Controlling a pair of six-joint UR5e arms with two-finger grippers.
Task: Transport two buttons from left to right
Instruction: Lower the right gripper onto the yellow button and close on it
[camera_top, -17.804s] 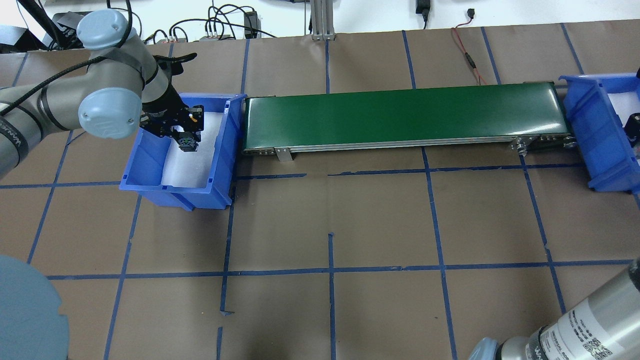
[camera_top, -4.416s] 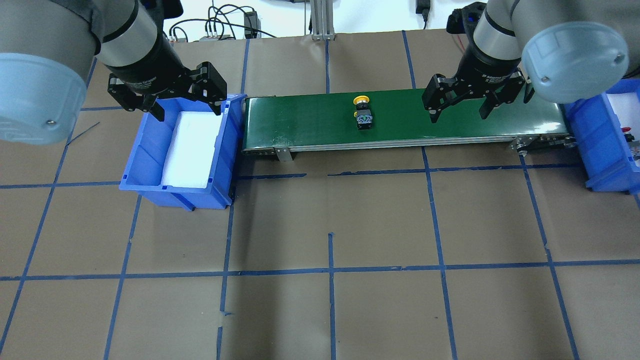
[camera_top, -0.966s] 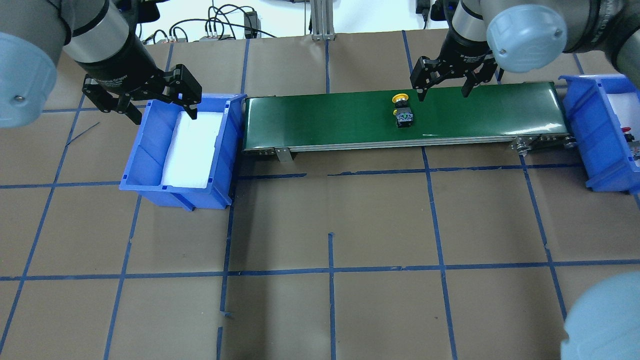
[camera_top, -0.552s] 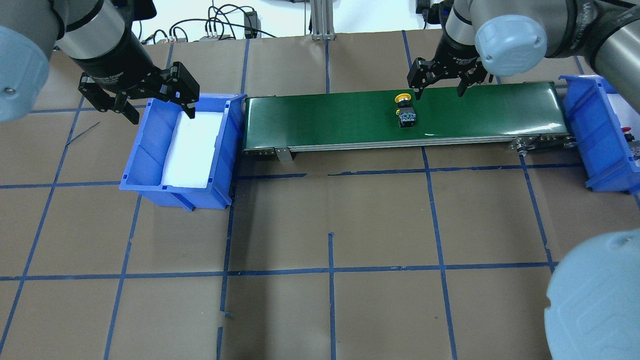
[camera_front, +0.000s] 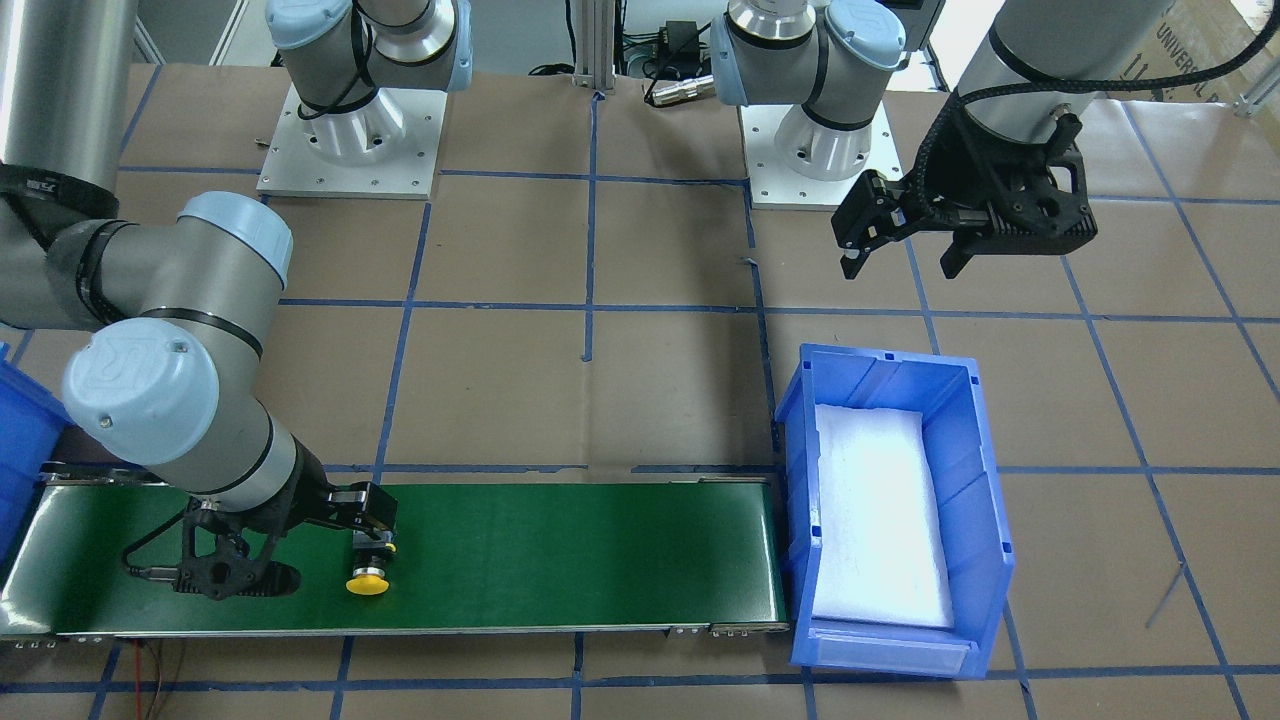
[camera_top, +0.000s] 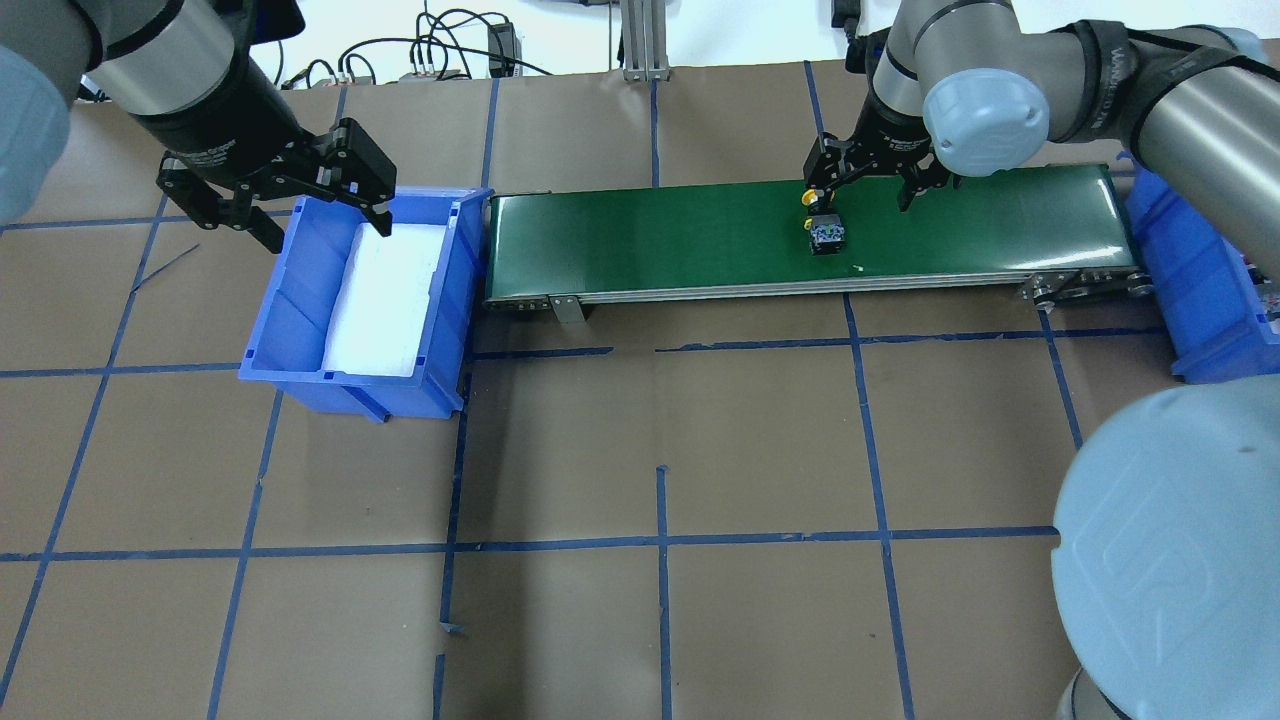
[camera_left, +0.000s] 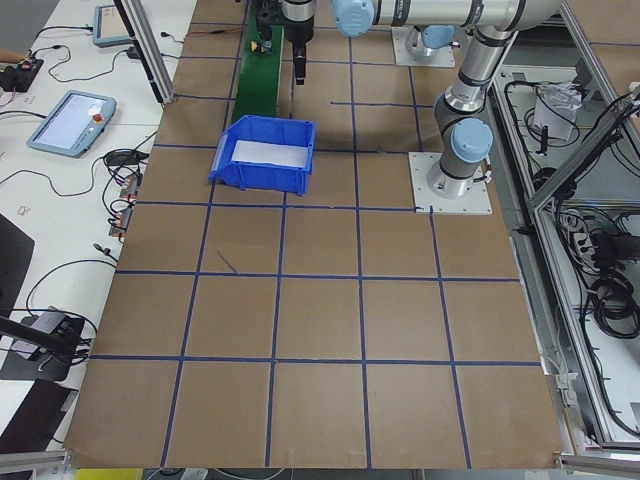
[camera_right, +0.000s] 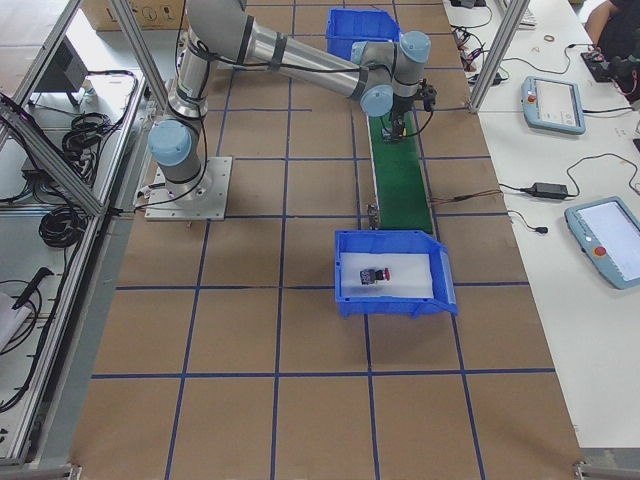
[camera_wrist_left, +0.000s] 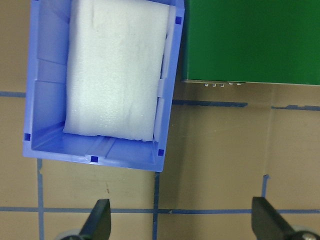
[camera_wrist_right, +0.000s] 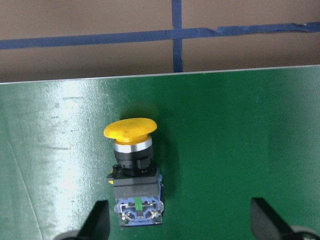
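Observation:
The yellow button (camera_top: 825, 228) lies on its side on the green conveyor belt (camera_top: 650, 235), cap toward the far edge. It also shows in the front view (camera_front: 368, 580) and the right wrist view (camera_wrist_right: 132, 170). My right gripper (camera_top: 862, 196) (camera_front: 292, 562) (camera_wrist_right: 181, 225) is open over the belt, and the button sits between its fingers, close to one. The red button (camera_right: 377, 275) lies on white foam in the right blue bin (camera_right: 390, 305). My left gripper (camera_top: 328, 228) (camera_front: 900, 268) (camera_wrist_left: 182, 222) is open and empty above the left blue bin (camera_top: 300, 300).
The left bin (camera_front: 980, 480) (camera_wrist_left: 45, 100) holds only a white foam pad (camera_front: 875, 520). The right bin (camera_top: 1190, 300) stands at the belt's right end. Cables (camera_top: 450, 45) run along the table's far edge. Blue tape lines cross the brown table.
The yellow button has ridden the belt to the right. My right gripper has moved left over it, still open. My left gripper has stayed open by the left bin.

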